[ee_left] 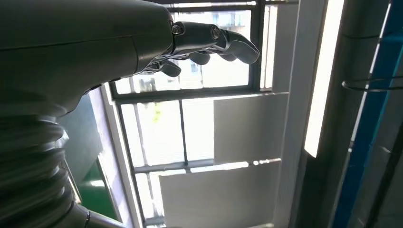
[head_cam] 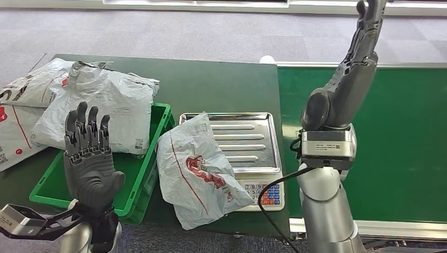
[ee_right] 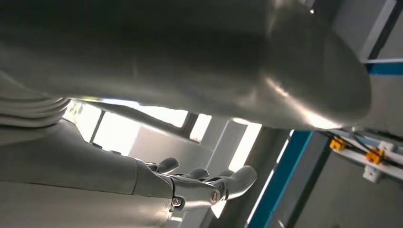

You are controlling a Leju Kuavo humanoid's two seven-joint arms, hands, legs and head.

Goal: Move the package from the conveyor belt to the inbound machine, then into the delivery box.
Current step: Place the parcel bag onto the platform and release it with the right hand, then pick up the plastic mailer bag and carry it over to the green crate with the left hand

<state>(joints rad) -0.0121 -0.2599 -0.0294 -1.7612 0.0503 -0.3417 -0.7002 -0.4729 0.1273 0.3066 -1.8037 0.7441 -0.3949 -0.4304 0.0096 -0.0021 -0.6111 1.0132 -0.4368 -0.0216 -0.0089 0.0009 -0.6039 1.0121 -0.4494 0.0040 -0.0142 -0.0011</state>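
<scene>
A package (head_cam: 197, 171) is left draped over the inbound machine (head_cam: 248, 138) for weighing; the left hand (head_cam: 87, 153) is raised empty with fingers spread beside the delivery box (head_cam: 153, 158); the right hand (head_cam: 369, 16) is lifted, nothing held.

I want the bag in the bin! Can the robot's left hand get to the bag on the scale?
Probably yes. The left hand is raised, open and empty over the green bin, and the bag lies just beside it on the scale, nothing between.
</scene>
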